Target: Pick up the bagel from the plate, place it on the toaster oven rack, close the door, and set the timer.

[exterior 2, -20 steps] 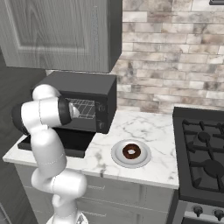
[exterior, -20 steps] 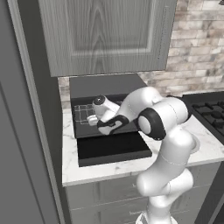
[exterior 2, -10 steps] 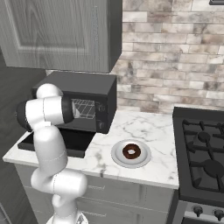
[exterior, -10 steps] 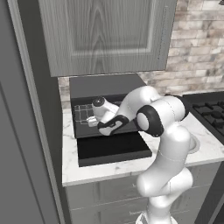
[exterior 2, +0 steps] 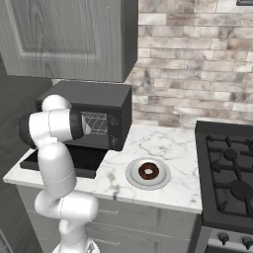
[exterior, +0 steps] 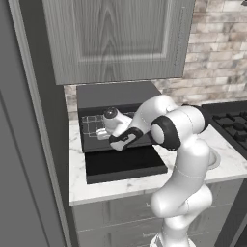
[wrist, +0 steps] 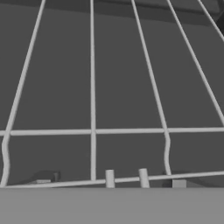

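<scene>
The bagel, a small dark-brown ring, lies in the middle of the light-grey plate on the counter, right of the black toaster oven. Its door hangs open and lies flat in front. The toaster oven rack shows inside the oven as a silvery wire grid. My gripper reaches into the oven mouth at the rack's front edge. In the hand view my gripper is open, its fingertips wide apart on either side of the rack's small front loop, touching nothing.
A grey wall cabinet hangs low over the oven. A black gas stove stands at the right end of the marble counter. A tall dark panel closes off the left side.
My arm has swung a little to the left and the hand has come closer to the rack's front edge. Bagel, plate and door have not moved.
</scene>
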Available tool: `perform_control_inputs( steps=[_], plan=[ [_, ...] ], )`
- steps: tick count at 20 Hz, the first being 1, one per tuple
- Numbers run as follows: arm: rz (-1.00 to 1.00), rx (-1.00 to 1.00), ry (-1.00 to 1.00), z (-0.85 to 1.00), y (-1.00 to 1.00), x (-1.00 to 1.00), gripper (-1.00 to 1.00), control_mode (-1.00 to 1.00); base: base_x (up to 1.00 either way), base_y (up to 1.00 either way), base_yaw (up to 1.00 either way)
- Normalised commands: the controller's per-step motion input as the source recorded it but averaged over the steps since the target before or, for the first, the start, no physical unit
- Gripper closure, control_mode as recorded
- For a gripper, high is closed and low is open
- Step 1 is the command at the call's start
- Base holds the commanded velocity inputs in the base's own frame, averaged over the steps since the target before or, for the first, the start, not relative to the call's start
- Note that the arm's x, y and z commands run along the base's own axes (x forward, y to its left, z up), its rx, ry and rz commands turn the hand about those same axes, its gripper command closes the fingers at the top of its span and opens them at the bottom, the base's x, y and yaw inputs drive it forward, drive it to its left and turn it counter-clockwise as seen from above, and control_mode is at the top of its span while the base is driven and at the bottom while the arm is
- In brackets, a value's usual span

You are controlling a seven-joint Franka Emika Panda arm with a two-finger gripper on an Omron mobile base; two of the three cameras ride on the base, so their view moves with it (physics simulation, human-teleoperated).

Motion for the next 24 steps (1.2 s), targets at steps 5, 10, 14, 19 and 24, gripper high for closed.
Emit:
perform_control_inputs(
  steps=[5, 10, 14, 19, 24],
  plan=[
    [0.0, 0.07, 0.0, -0.04, 0.0, 0.0, 1.0, -1.0, 0.0, 0.0, 0.0],
    [0.0, 0.02, 0.0, 0.0, 0.02, -0.05, 1.0, -1.0, 0.0, 0.0, 0.0],
    [0.0, 0.0, 0.0, 0.0, 0.07, -0.24, 1.0, -1.0, 0.0, 0.0, 0.0],
    [0.0, 0.0, 0.0, 0.0, 0.05, -0.55, 1.0, -1.0, 0.0, 0.0, 0.0],
    [0.0, 0.0, 0.04, 0.0, 0.0, -0.69, 1.0, -1.0, 0.0, 0.0, 0.0]
  ],
)
